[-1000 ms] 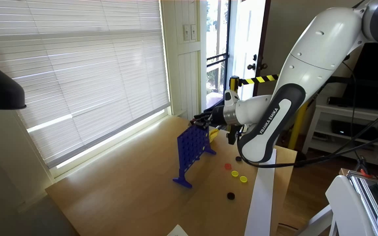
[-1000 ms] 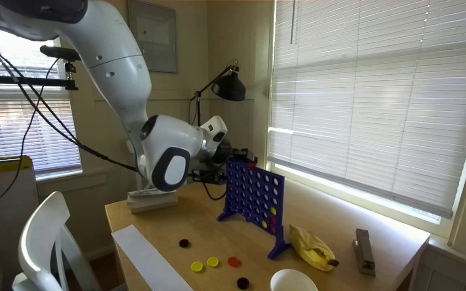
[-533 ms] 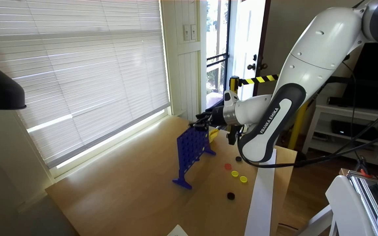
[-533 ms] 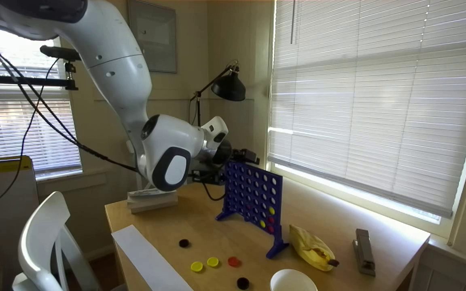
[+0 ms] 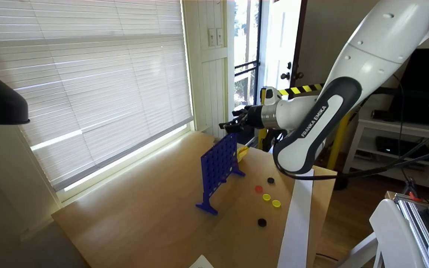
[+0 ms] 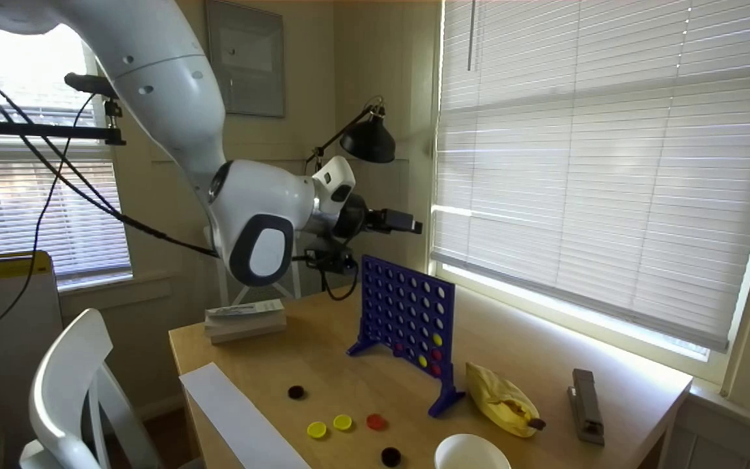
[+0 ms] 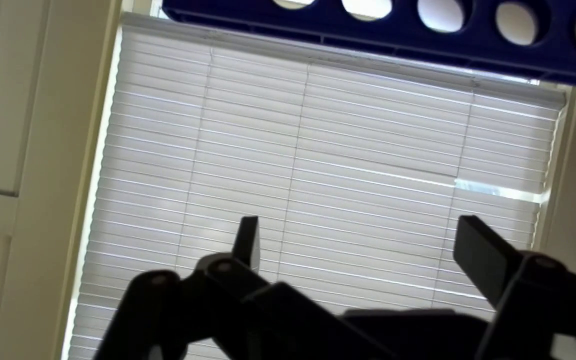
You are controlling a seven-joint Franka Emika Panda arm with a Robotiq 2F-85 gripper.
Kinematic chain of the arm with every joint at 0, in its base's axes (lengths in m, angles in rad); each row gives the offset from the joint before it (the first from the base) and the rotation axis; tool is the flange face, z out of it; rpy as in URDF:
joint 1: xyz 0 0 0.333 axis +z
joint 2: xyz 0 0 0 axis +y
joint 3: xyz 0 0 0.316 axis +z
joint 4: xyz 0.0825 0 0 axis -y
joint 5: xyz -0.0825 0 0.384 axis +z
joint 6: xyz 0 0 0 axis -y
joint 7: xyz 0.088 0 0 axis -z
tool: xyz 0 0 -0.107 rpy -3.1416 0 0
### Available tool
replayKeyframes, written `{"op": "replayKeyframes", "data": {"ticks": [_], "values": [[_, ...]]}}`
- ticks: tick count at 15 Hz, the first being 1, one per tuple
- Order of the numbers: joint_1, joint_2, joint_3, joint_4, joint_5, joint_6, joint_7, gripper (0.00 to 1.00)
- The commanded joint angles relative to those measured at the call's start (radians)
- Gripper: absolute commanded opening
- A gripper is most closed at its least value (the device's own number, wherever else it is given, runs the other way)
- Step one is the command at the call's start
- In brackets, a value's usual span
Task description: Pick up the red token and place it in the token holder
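The token holder [image 6: 419, 292], an upright blue grid on feet, stands on the table in both exterior views. A red token [image 6: 398, 348] sits low in one of its columns, apart from the red and yellow discs at the near end. Another red token [image 6: 376, 422] lies flat on the table. Just above the holder's top edge, my gripper [image 5: 229, 120] hovers without touching it. In the wrist view the gripper [image 7: 358, 222] is open, its fingers wide apart and only window blinds behind the gap. The holder's top strip [image 7: 398, 35] crosses that view's upper edge.
Two yellow discs [image 6: 342, 423] and two black discs [image 6: 390, 456] lie near the loose red token. A yellow banana-like object [image 6: 504, 398], a white cup [image 6: 471, 453] and a stapler [image 6: 586, 407] are beyond the holder's near foot. A white strip [image 6: 245, 417] runs along the table edge.
The gripper has opened and let go of the red token at the holder's top. The token has dropped down inside the grid. The arm has risen and drawn back slightly.
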Motion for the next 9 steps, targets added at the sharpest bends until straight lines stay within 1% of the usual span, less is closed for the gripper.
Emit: {"op": "replayKeyframes", "data": {"ticks": [1,3,4,5,6,7,9], "values": [[0.001,-0.245,0.033,-0.19,0.026,-0.14,0.033,1.0],[0.013,-0.351,0.046,-0.26,0.053,-0.203,0.015,1.0],[0.011,-0.406,0.057,-0.295,0.049,-0.25,0.016,1.0],[0.024,-0.463,0.054,-0.329,0.035,-0.315,0.023,1.0],[-0.004,-0.518,0.08,-0.359,-0.024,-0.392,0.059,1.0],[-0.007,-0.572,0.089,-0.387,-0.057,-0.464,0.086,1.0],[0.046,-0.684,0.042,-0.435,-0.169,-0.612,0.178,1.0]]}}
